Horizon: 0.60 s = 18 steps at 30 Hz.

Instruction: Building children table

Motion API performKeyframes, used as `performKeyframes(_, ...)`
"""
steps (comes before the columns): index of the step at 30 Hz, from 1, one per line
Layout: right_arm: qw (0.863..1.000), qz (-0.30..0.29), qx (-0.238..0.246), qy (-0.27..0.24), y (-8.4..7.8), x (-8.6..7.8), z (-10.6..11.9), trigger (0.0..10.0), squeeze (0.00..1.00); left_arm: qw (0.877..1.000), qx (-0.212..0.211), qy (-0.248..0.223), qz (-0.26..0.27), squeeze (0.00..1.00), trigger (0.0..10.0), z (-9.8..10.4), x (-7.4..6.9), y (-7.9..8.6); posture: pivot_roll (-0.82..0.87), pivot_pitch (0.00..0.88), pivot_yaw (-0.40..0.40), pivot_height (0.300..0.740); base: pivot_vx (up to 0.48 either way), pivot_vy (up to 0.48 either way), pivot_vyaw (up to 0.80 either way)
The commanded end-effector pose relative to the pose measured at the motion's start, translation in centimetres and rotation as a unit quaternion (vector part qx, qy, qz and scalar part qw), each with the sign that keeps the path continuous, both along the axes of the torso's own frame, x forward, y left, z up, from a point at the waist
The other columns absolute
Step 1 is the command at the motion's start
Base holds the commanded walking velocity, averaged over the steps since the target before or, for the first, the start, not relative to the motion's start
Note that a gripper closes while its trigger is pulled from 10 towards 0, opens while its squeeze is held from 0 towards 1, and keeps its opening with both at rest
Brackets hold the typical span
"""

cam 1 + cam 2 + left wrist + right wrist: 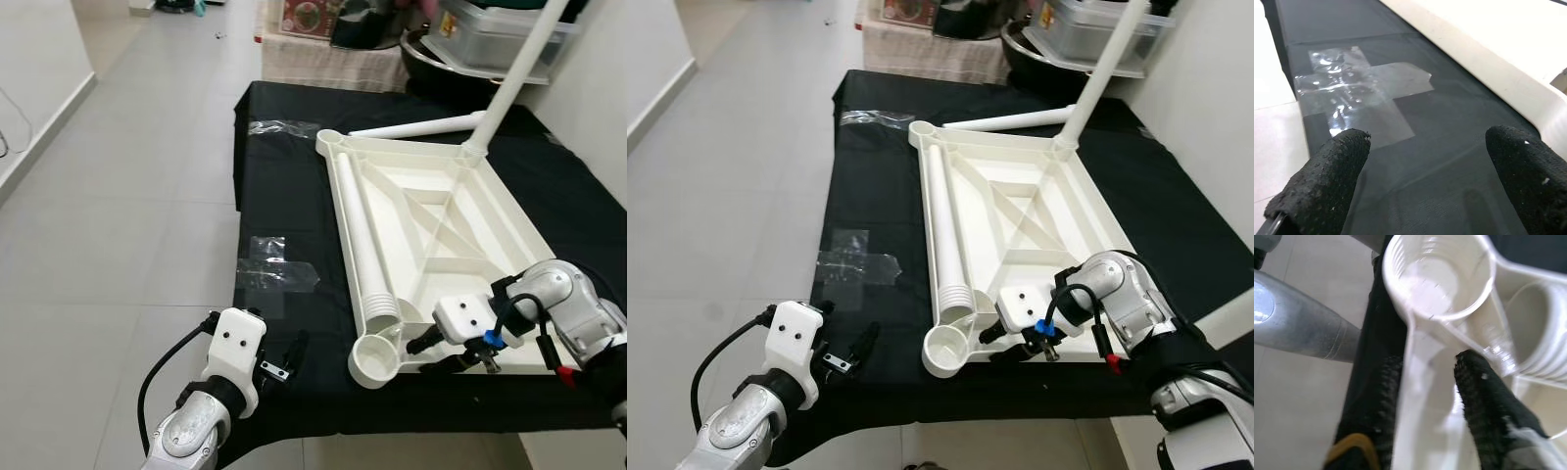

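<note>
A white plastic tabletop [431, 211] lies upside down on the black-covered table [284, 196]. One white leg [509, 83] stands screwed into its far right corner. A second leg [364, 245] lies inside along the left rim, and a third leg [416, 127] lies behind the top. The near left corner socket [375, 360] is empty. My right gripper [439, 352] is at the near rim beside that socket, open astride the rim wall [1420, 357], one finger on each side. My left gripper [284, 360] hovers open over the cloth near the front edge, fingertips [1342, 156] apart with nothing between them.
A patch of clear tape [277, 266] is stuck on the cloth ahead of my left gripper, and another patch [279, 127] lies farther back. Boxes and a plastic bin [500, 34] crowd the far end. Grey tiled floor [118, 196] runs along the left.
</note>
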State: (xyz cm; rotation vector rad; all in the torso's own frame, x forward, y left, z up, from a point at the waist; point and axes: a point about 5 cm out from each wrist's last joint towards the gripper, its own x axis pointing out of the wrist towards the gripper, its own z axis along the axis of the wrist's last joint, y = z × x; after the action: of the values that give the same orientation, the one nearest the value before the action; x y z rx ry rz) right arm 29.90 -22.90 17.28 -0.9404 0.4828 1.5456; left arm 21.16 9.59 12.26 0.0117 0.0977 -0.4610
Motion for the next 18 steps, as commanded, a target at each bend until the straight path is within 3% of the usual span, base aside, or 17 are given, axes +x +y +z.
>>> performKeyframes(1, 1.000, -0.010, 0.017, -0.005, -0.1, 0.2, 1.2, 10.0, 0.19, 1.000, 0.007, 0.009, -0.007, 0.00, 10.0, -0.5, 0.0, 0.0, 0.04, 0.084, -0.129, 0.740, 0.000, 0.000, 0.00)
performKeyframes(2, 1.000, -0.014, 0.017, -0.003, -0.2, 0.2, 1.7, 10.0, 0.00, 1.000, 0.008, 0.009, -0.007, 0.00, 10.0, -0.6, 0.0, 0.0, 0.04, 0.083, -0.128, 0.740, 0.000, 0.000, 0.00)
performKeyframes(12, 0.997, -0.059, 0.045, 0.020, -1.9, -0.8, 5.0, 10.0, 0.00, 1.000, 0.010, 0.011, -0.010, 0.00, 10.0, -1.0, 0.3, 0.1, 0.04, 0.052, -0.126, 0.740, 0.000, 0.000, 0.00)
performKeyframes(13, 0.987, -0.091, 0.135, -0.013, -0.6, -0.1, 6.6, 10.0, 0.00, 1.000, 0.011, 0.011, -0.009, 0.00, 10.0, -1.1, 0.3, 0.2, 0.04, 0.046, -0.123, 0.740, 0.000, 0.000, 0.00)
performKeyframes(14, 0.987, -0.091, 0.135, -0.013, -0.6, -0.1, 6.6, 10.0, 0.00, 1.000, 0.011, 0.011, -0.009, 0.00, 10.0, -1.1, 0.3, 0.2, 0.04, 0.046, -0.123, 0.740, 0.000, 0.000, 0.00)
performKeyframes(16, 0.968, -0.135, 0.205, -0.042, 0.7, 0.7, 7.7, 10.0, 0.00, 1.000, 0.015, 0.009, -0.007, 0.00, 10.0, -1.1, 0.3, 0.3, 0.04, 0.041, -0.117, 0.740, 0.000, 0.000, 0.00)
performKeyframes(17, 0.968, -0.135, 0.205, -0.042, 0.7, 0.7, 7.7, 10.0, 0.00, 1.000, 0.015, 0.009, -0.007, 0.00, 10.0, -1.1, 0.3, 0.3, 0.04, 0.041, -0.117, 0.740, 0.000, 0.000, 0.00)
performKeyframes(18, 0.956, -0.168, 0.230, -0.073, 1.7, 1.1, 7.7, 10.0, 0.00, 1.000, 0.019, 0.008, -0.007, 0.00, 10.0, -1.1, 0.4, 0.4, 0.04, 0.039, -0.111, 0.740, 0.000, 0.000, 0.00)
